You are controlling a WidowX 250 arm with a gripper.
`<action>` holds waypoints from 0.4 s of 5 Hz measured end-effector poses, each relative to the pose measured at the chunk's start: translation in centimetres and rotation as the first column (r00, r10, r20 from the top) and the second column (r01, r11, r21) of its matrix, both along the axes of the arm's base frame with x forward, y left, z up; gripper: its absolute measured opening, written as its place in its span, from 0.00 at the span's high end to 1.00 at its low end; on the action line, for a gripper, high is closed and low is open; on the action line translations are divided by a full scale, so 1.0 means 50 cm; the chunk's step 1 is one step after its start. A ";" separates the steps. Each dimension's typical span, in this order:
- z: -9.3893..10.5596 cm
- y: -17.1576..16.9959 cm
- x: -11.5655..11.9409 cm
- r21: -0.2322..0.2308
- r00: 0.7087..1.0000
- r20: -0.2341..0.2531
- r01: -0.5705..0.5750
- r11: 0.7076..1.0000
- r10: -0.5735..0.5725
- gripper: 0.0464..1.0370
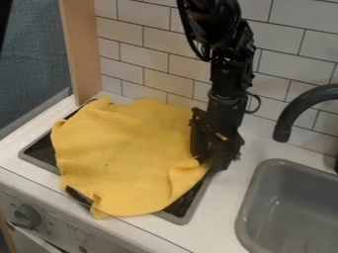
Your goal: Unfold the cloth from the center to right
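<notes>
The yellow cloth, lying rumpled across the stove top, looks light, limp and easily creased, so it is best taken by the raised fold at its right edge, beside the end effector, whose open or closed state I cannot tell.

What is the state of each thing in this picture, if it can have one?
Yellow cloth: mostly spread over the stove, its edges creased and partly folded
Gripper: lowered at the cloth's right edge
Stove: largely covered
Faucet: no water visibly running
Knob: setting cannot be told
</notes>
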State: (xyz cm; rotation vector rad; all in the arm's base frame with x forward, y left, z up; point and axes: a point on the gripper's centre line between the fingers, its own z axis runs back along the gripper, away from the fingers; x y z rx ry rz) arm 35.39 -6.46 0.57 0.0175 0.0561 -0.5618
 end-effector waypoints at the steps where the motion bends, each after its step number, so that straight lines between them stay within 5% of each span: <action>1: -0.006 0.001 -0.007 0.001 1.000 -0.008 0.003 1.000 -0.003 0.01; 2: 0.006 0.003 -0.015 0.002 1.000 -0.003 0.004 1.000 -0.004 0.03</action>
